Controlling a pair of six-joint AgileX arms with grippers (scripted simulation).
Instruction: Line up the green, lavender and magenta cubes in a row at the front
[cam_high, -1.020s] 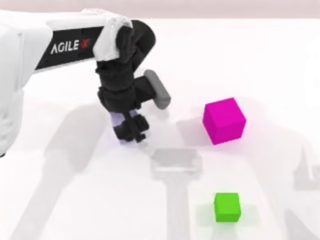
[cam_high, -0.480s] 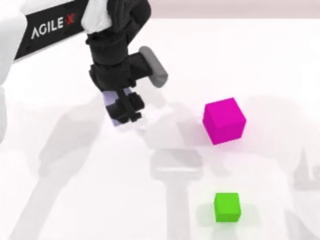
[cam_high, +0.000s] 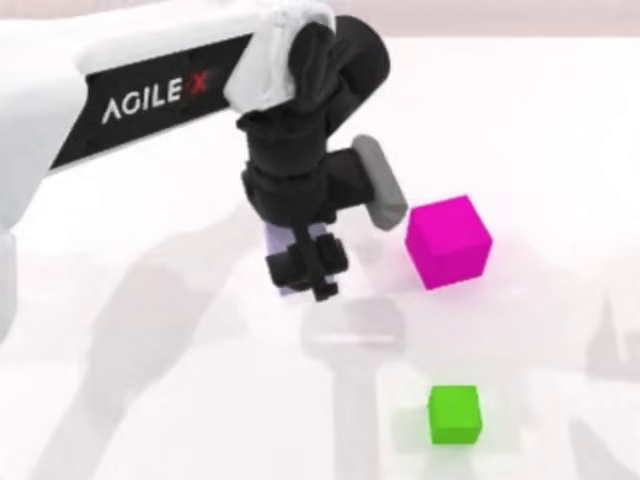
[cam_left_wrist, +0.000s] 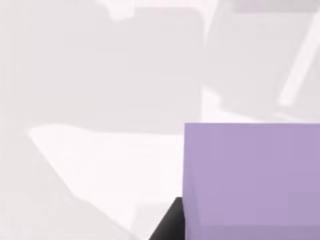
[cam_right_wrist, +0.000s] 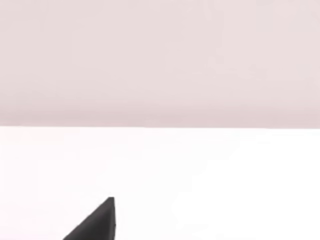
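Left arm (cam_high: 150, 95), white with AGILEX lettering, reaches in from the top view's left edge toward the middle of the white worktop (cam_high: 150, 400). Left gripper (cam_high: 308, 268) points down, black fingers clenched on the lavender cube (cam_high: 283, 243); only slivers of the cube show past the wrist and fingers in the top view. Cannot tell from the top view whether the cube touches the worktop or is lifted. Left wrist view: lavender cube (cam_left_wrist: 252, 180) fills the near corner of the picture, one dark finger (cam_left_wrist: 169, 224) touching its edge, pale worktop (cam_left_wrist: 100, 100) with grey shadows beyond.

Right of the gripper, near but apart: magenta cube (cam_high: 448, 241), largest of the three, sitting flat on the worktop, slightly turned. Green cube (cam_high: 455, 414), smallest, is nearer the front edge, below the magenta one in the top view and well apart from it, also flat on the worktop. The three cubes are not in a row.

Right arm is not seen in the top view. Right wrist view shows only a dark finger tip (cam_right_wrist: 97, 222) over bare worktop (cam_right_wrist: 200, 175) and a pinkish wall (cam_right_wrist: 160, 60); cannot tell whether the right fingers are released or clenched.
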